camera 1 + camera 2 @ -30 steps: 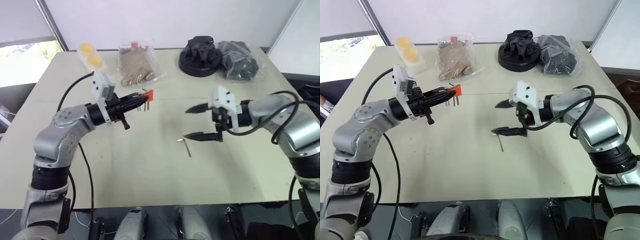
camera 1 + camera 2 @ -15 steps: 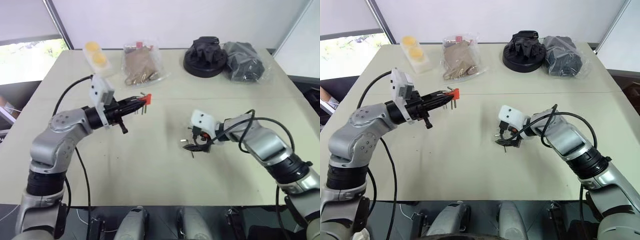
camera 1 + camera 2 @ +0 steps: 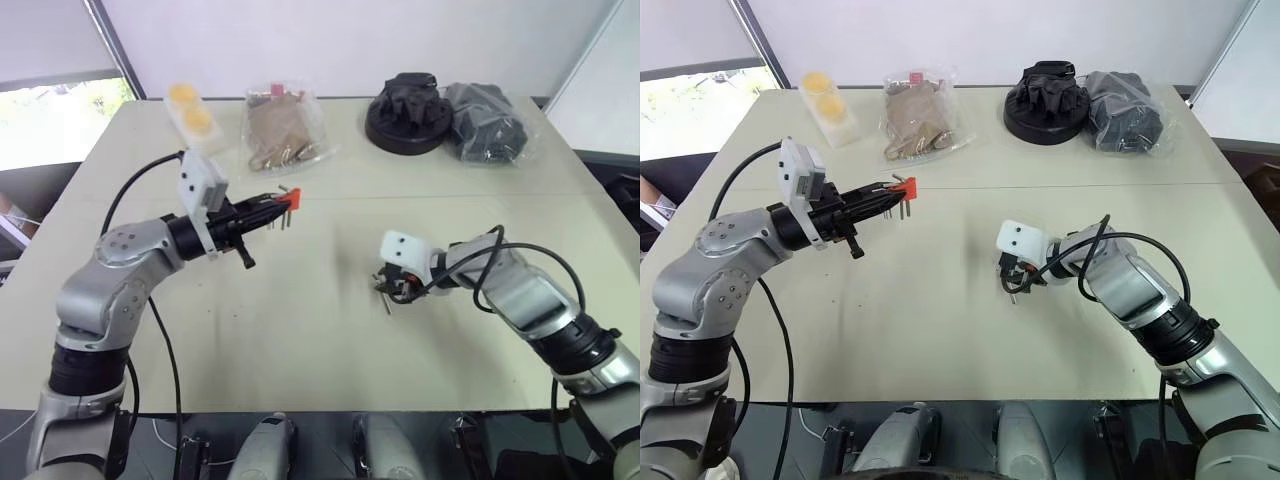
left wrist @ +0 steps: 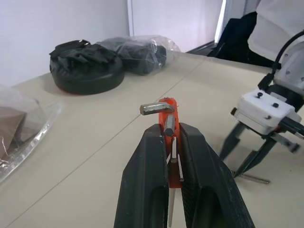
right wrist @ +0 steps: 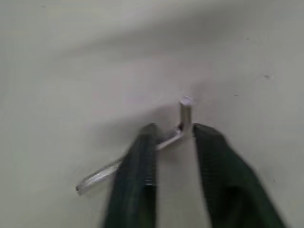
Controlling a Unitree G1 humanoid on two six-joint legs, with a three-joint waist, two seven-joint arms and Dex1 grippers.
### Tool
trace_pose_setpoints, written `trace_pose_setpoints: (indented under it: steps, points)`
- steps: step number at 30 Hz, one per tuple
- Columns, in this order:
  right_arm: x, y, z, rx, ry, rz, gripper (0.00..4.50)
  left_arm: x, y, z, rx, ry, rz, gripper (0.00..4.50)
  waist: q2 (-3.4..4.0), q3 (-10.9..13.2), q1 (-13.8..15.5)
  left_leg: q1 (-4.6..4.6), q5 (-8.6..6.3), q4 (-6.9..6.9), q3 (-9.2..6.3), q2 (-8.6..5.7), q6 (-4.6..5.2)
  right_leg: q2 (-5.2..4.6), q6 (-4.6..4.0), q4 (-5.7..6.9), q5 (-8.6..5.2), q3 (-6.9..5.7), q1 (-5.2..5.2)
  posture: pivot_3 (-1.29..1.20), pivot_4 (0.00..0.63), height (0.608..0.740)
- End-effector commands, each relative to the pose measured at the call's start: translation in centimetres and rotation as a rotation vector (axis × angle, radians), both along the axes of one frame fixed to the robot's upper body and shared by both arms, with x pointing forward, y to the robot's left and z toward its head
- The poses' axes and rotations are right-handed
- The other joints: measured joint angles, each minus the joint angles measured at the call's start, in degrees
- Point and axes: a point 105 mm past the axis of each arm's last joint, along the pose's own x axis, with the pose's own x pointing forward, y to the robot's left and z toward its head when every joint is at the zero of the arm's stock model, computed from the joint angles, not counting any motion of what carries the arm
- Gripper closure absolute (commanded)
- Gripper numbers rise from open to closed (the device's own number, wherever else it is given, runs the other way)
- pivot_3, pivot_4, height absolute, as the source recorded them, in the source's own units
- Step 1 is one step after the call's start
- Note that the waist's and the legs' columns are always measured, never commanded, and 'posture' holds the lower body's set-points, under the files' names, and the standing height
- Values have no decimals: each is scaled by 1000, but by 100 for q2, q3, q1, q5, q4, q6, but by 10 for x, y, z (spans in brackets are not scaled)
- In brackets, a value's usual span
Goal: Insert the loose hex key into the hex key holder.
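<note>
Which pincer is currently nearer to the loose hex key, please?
Right: the right pincer is closing on the loose hex key on the table; the left pincer holds the hex key holder far away.

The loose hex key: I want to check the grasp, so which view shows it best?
The right wrist view: the loose hex key lies on the table with its bend between the right claw's fingers. Both eye views show a sliver under that claw; the left wrist view shows its end past the fingertips.

beige table (image 3: 300, 350); far edge: yellow cups pack (image 3: 192, 112), brown bag (image 3: 280, 130), black pile (image 3: 405, 110), grey bag (image 3: 492, 125).
</note>
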Motion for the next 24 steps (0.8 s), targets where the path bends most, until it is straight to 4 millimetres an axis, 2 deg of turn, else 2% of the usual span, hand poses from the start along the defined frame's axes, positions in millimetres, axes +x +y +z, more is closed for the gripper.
trace_pose_setpoints:
  steps: [1,10,14,22,24]
  points:
    - [-2,5,0,-13,-17,23,4470,-5,1,12,2,-55,1,4500,-2,-1,1,0,0,0,0,0,0,0,0,0,0,0,0,0,150,740]
    - [-1,13,4,29,-52,30,4470,-5,2,11,4,-58,9,4500,-2,-2,-8,0,0,0,-1,1,0,1,0,0,0,-1,1,0,150,740]
    - [-3,11,6,42,-42,21,4470,-4,0,10,7,-57,6,4500,-2,-2,-8,1,0,0,-1,1,0,1,0,0,0,-1,1,0,150,740]
    - [-6,6,0,-10,-107,130,4470,-3,-4,11,5,-56,-9,4500,-2,-1,-1,0,0,0,0,0,0,1,0,0,0,-1,1,0,150,740]
    - [-5,4,0,-19,-121,134,3960,-3,-4,10,5,-55,-11,4500,-2,-1,0,1,0,0,-1,0,0,1,0,0,0,-2,1,0,150,740]
